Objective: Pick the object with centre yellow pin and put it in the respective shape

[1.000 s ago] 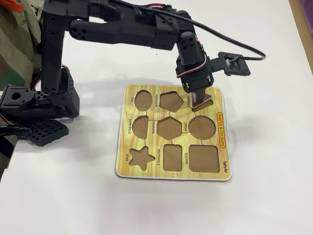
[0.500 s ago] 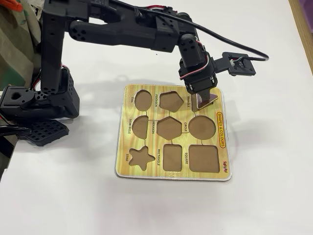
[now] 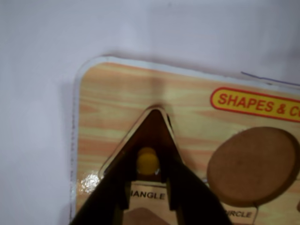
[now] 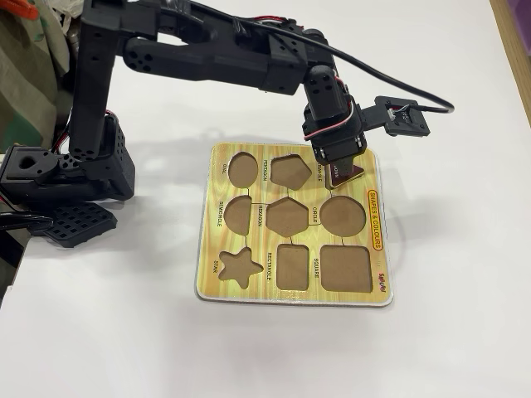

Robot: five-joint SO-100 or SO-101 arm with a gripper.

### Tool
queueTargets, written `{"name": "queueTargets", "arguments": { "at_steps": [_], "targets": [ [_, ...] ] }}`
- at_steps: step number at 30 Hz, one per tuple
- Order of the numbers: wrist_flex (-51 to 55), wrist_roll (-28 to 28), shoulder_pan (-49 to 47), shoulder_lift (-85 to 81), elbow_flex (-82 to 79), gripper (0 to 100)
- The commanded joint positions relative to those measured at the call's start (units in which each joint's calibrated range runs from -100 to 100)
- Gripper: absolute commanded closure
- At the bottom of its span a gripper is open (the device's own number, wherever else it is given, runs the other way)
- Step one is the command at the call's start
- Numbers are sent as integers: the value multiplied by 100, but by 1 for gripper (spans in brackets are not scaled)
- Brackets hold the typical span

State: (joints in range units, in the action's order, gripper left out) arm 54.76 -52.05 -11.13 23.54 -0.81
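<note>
**While the Claw Holds the Yellow Pin**

While the claw (image 3: 148,187) pinches the yellow pin (image 3: 147,161) between its two dark fingers, the brown triangle piece (image 3: 152,133) sits in or just over the triangle hole, at the lower middle of the wrist view. I cannot tell if it lies flat yet. In the fixed view, the piece (image 4: 342,172) looks a little tipped, near the top right of the puzzle board (image 4: 249,294).

If the corners do not line up, I think the piece could catch on the edge and stay tilted. Letting go too soon might make it pop out. A hard push could slide the whole board, because nothing seems to hold it down.

All the other holes look empty. The counter (image 4: 465,332) is plain white and smooth. A black cable (image 4: 390,76) hangs over it at the upper right.
</note>
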Motion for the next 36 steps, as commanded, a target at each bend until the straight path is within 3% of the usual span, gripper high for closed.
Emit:
{"name": "queueTargets", "arguments": {
  "at_steps": [1,17,21,25,36],
  "targets": [
    [21,12,39,-61,216,96],
    [21,-56,88,-111,-198,95],
    [21,-51,185,-312,-315,88],
    [13,-56,273,-655,-665,83],
    [-65,-61,351,-2605,-1781,84]
  ]
}}
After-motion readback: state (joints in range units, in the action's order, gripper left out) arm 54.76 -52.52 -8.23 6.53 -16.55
